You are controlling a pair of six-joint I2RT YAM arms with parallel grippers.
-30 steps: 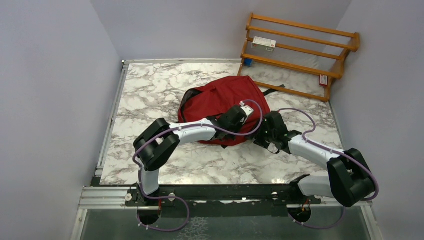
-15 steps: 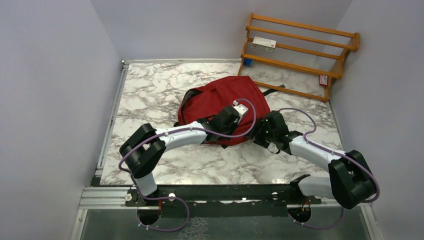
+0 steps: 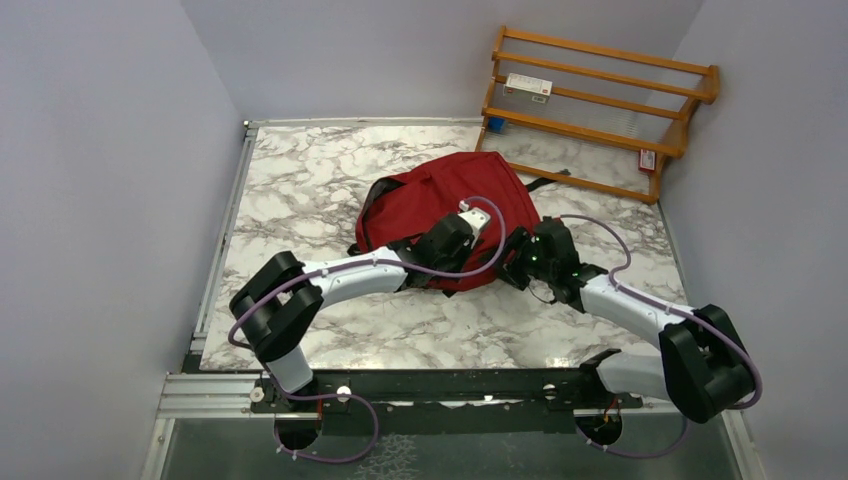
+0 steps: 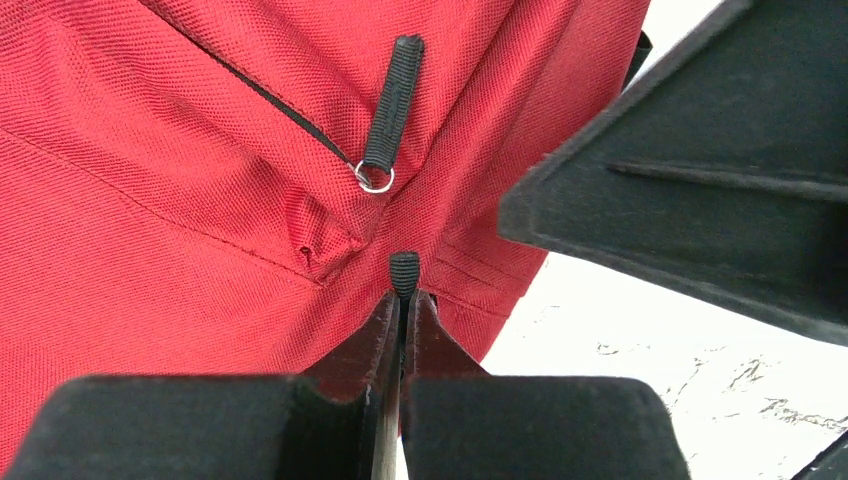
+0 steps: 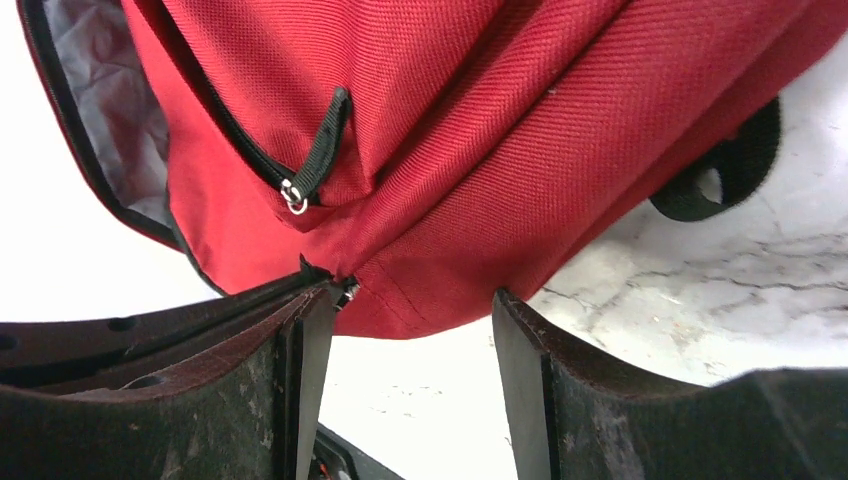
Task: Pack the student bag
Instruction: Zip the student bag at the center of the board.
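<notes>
The student bag point(image 3: 440, 195), a dark-red backpack, lies on the marble table point(image 3: 300, 180) with its near-right corner between the two grippers. My left gripper point(image 4: 403, 295) is shut on a black zipper pull point(image 4: 404, 268) at that corner. A second zipper pull point(image 4: 392, 100) with a metal ring hangs loose above it. My right gripper point(image 5: 410, 305) is open, with the bag's corner point(image 5: 440, 290) just at its fingertips and nothing between them. Grey lining point(image 5: 100, 100) shows at the bag's open edge. In the top view the left gripper point(image 3: 478, 255) and right gripper point(image 3: 512, 268) nearly meet.
A wooden rack point(image 3: 600, 100) leans in the back right corner with a small box point(image 3: 527, 86) on a rail. A black strap loop point(image 5: 735, 170) of the bag lies on the marble. Walls close in left and right.
The left arm's elbow has swung left and toward the near edge, its gripper still shut on the pull. The right gripper has crept closer to the bag corner and opened slightly wider.
</notes>
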